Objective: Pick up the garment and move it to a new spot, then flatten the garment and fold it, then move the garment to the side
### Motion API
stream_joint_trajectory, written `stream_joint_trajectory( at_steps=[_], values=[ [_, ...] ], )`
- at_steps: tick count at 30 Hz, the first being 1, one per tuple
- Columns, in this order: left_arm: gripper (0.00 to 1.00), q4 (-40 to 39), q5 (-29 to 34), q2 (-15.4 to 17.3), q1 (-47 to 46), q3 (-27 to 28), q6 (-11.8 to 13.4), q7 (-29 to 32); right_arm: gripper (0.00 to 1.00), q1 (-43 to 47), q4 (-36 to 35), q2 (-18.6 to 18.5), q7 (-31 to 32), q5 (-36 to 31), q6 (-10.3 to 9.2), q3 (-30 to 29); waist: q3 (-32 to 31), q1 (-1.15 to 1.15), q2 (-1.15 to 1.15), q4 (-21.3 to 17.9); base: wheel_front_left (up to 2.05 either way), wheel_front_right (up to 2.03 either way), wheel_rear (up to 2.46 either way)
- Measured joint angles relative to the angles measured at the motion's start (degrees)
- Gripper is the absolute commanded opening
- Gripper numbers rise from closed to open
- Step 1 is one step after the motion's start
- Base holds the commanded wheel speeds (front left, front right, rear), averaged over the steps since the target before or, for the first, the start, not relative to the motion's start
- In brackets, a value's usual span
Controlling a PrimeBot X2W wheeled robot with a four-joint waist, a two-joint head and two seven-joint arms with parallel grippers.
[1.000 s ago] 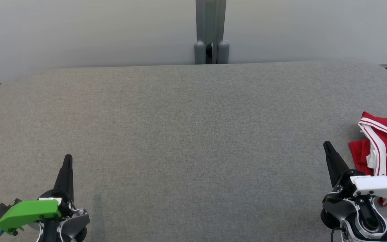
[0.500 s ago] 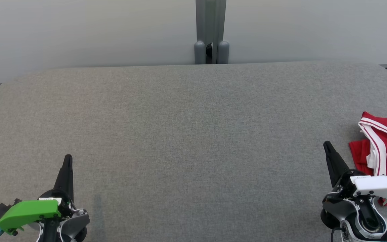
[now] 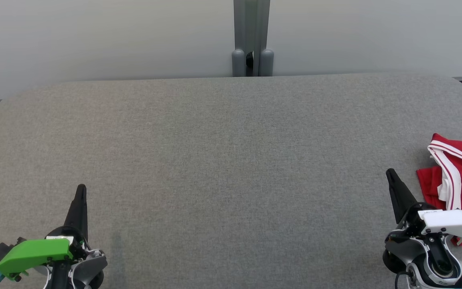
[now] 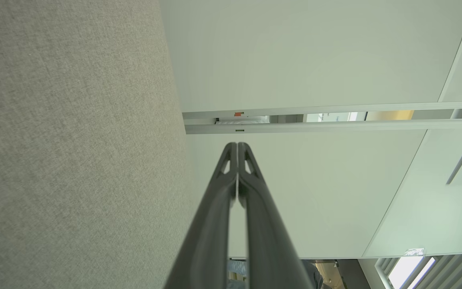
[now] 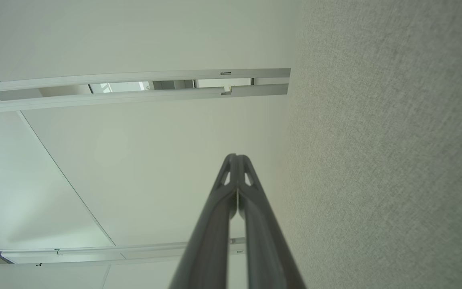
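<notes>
A red garment with white and dark-red striped trim lies crumpled at the right edge of the grey felt table, partly cut off by the frame. My right gripper stands shut just left of it, a short gap between them, with nothing held. At the lower left my left gripper is shut and empty, far from the garment. In the left wrist view the left gripper shows its fingertips pressed together. The right gripper in the right wrist view looks the same.
A grey post with two rounded caps rises behind the table's far edge, in front of a pale wall. The table's corners are rounded. Pale wall panels and the table's felt surface appear in both wrist views.
</notes>
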Motion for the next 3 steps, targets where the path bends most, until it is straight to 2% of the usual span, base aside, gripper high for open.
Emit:
stream_joint_trajectory(
  at_steps=[3],
  values=[
    [0.0, 0.0, 0.0, 0.0, 0.0, 0.0, -0.01, 0.01, 0.0, 0.01, 0.0, 0.0, 0.0, 0.0, 0.0, 0.0, 0.0, 0.0, 0.0, 0.0, 0.0, 0.0, 0.0]
  ],
)
